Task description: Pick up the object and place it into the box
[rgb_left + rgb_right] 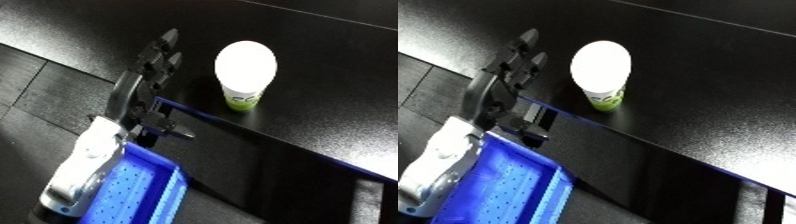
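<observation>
Both eye views show the blue bin at lower left, below the cup.

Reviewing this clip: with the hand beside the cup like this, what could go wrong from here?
1. The left hand sits open beside the white-lidded cup, not around it; closing from this side could nudge or tip the upright cup rather than grasp it.
2. The blue bin lies under the forearm, so pulling the cup back might catch its rim.

Bare table around cup; robot hand just left (apart, unobstructed).
</observation>
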Controlling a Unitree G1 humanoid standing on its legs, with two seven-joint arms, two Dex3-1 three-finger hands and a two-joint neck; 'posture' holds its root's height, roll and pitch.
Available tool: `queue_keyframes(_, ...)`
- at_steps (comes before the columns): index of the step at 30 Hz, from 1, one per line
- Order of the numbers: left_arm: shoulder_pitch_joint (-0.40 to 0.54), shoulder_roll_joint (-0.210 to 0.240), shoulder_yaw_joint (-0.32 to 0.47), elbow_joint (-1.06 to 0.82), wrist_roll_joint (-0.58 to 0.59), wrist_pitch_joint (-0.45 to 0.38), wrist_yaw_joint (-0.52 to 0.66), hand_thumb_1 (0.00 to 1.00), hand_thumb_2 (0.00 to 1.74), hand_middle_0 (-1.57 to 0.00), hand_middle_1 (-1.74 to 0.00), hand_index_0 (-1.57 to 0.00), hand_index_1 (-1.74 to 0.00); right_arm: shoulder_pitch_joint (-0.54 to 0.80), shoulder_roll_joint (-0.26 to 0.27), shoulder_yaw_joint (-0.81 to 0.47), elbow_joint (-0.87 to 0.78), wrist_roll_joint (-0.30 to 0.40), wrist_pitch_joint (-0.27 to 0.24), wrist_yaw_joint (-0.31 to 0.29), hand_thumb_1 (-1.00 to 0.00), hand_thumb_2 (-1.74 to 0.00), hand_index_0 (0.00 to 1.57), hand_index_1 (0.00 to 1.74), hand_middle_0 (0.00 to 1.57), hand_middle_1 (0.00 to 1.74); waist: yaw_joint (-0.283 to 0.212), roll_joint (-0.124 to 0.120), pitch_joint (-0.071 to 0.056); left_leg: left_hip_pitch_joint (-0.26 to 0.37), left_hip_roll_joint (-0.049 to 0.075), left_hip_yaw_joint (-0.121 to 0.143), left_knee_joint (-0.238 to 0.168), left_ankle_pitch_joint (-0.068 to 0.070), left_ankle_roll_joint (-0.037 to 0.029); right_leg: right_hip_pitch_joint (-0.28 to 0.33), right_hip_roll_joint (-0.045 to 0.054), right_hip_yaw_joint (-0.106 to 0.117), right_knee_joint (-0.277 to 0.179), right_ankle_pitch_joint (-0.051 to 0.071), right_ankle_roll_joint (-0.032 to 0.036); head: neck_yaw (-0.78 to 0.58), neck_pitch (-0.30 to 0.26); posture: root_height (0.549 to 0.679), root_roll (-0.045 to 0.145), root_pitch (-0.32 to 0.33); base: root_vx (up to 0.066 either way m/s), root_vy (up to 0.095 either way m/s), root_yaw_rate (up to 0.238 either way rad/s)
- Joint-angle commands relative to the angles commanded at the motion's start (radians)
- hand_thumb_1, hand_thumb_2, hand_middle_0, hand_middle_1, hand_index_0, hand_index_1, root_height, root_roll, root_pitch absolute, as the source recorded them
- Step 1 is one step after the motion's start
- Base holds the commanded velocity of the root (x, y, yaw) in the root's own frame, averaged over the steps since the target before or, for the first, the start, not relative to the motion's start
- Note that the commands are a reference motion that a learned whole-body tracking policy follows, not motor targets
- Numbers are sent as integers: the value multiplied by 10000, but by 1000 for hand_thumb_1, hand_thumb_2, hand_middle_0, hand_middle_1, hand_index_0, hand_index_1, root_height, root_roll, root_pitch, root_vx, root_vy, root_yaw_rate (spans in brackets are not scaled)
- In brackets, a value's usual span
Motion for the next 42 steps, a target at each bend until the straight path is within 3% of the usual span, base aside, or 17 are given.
queue_keyframes(19, -1893, -504, -1314, 1692, -835, -11, -7, 0, 0, 0, 0, 0, 0, -400, -102, 226, 78, 299, 61, 60, 0, 0, 0, 0, 0, 0, -479, -129, 169, -344, 162, 194, 260, -92, 55, -533, 136, 176, 151, 100, 46, -249, 400, 602, 21, -46, -8, -1, -49)
queue_keyframes(28, -2632, -760, -1716, 1869, -828, -181, -322, 450, 783, -706, -783, -706, -783, -557, -80, 307, 111, 393, 77, 39, 0, 0, 0, 0, 0, 0, -626, -158, 174, -351, 209, 240, 331, -171, 67, -577, 191, 239, 152, 98, 41, -399, 456, 601, 22, -44, 4, 0, -42)
queue_keyframes(39, -3228, -846, -2058, 2453, -882, -235, -310, 1000, 1740, -1570, -1740, -1570, -1740, -650, -110, 356, 239, 392, -17, 135, 0, 0, 0, 0, 0, 0, -756, -160, 165, -384, 265, 301, 420, -228, 65, -617, 186, 294, 158, 109, 49, -515, 436, 599, 24, -45, 3, 8, -24)
queue_keyframes(42, -3269, -844, -2074, 2563, -934, -239, -236, 1000, 1740, -1570, -1740, -1570, -1740, -639, -121, 359, 230, 396, -8, 144, 0, 0, 0, 0, 0, 0, -772, -160, 165, -372, 266, 304, 429, -245, 68, -617, 183, 306, 159, 108, 60, -573, 423, 599, 24, -46, 4, 9, -6)
